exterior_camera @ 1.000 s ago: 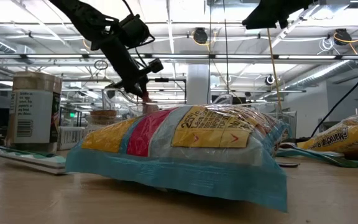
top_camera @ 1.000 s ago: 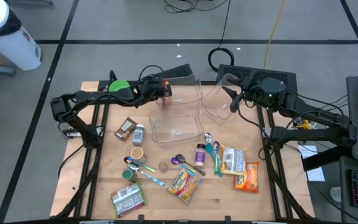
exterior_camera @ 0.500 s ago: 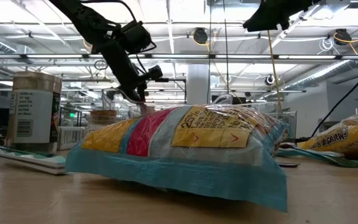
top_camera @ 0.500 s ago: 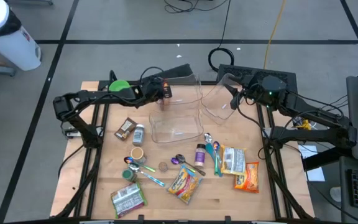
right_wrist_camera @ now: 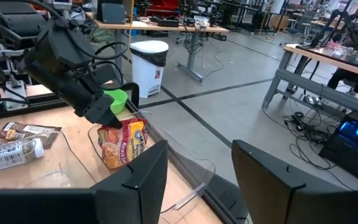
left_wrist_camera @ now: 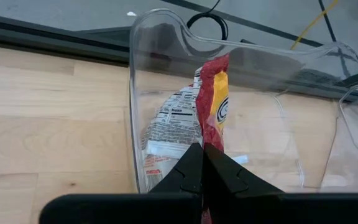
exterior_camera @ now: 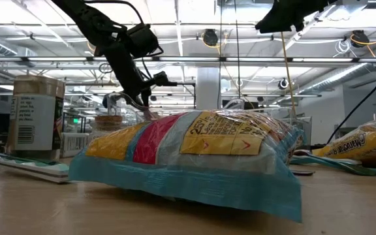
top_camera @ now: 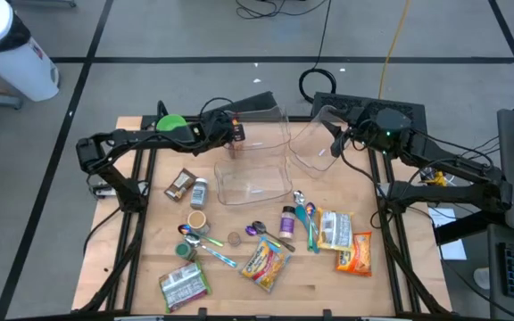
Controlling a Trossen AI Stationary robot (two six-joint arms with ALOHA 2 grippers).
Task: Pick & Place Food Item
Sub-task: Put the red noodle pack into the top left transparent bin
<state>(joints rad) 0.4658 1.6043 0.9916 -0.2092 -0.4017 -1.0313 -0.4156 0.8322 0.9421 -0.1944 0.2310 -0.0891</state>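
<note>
Snack packet hangs from the left gripper in the high view, over the back rim of the clear bin at the far side of the wooden surface. The packet is too small there to read. The right gripper waits beside the bin's clear lid, which stands tilted. More packets, spoons and small jars lie on the near part of the surface.

Low view: the left gripper points down, with a bit of red packet under its tips. A big blue, red and yellow bag fills the front. A jar with a white label stands at the side.

Left wrist view: the two fingers are pressed tight together on the packet's end. The packet hangs with its long side running away from the fingers, against the bin's clear wall. It is red and yellow on one face. The other face is white with small black print too small to read.

Right wrist view: the right arm's fingers stand part way open with nothing between them. Farther off, the packet hangs upright, long side up and down, from the left gripper. It is red and yellow with a food picture, and one word looks like "Roast". A green bowl sits behind it.
</note>
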